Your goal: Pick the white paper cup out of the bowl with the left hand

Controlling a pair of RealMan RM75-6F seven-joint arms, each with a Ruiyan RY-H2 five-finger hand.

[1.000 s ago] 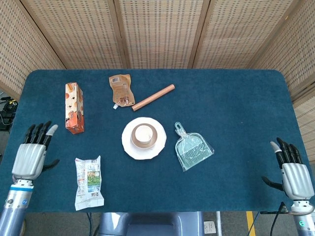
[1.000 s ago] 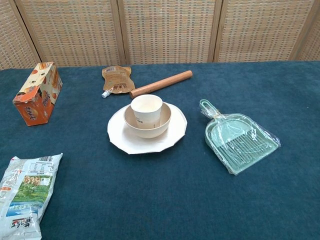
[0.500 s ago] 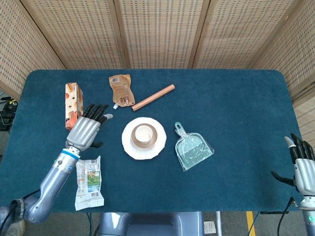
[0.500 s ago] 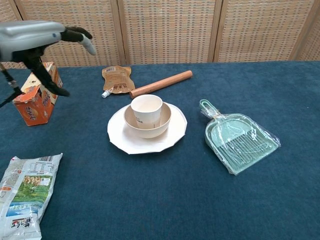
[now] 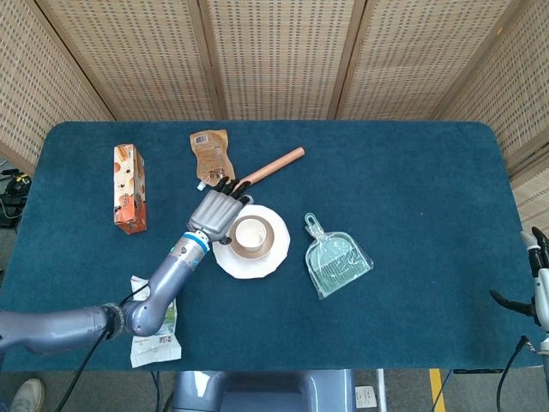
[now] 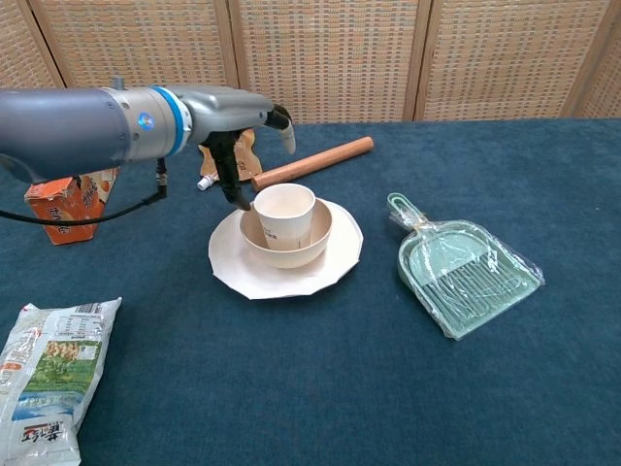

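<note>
Two hands are ours, and only one is near the work. Our left hand hovers just beside the white paper cup, on its left, fingers spread and holding nothing; in the chest view the thumb hangs down close to the cup's rim, though we cannot tell if it touches. The cup stands upright inside the smooth cream bowl, which sits on a white plate with a faceted edge. Our right hand shows only partly at the right border of the head view, well apart from everything, and we cannot tell how its fingers are set.

On the blue, carpet-like tabletop lie a round wooden rolling pin, a brown spouted pouch, an orange carton, a crinkled snack bag, and a translucent green dustpan wrapped in clear plastic.
</note>
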